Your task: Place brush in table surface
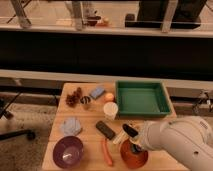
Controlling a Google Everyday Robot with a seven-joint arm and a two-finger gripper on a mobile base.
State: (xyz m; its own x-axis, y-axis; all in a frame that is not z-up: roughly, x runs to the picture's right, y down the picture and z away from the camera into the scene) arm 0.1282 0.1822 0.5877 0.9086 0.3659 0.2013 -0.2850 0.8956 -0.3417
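Gripper point(131, 134) hangs over the red bowl point(134, 156), pinching what looks like the brush point(128, 130), so release here and it lands in the bowl, not on the table surface point(90, 140)

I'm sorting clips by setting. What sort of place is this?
Likely an indoor lab or office test space: a wooden table set with assorted props, a green tray, a rolling chair base, and the robot's gripper by an orange bowl.
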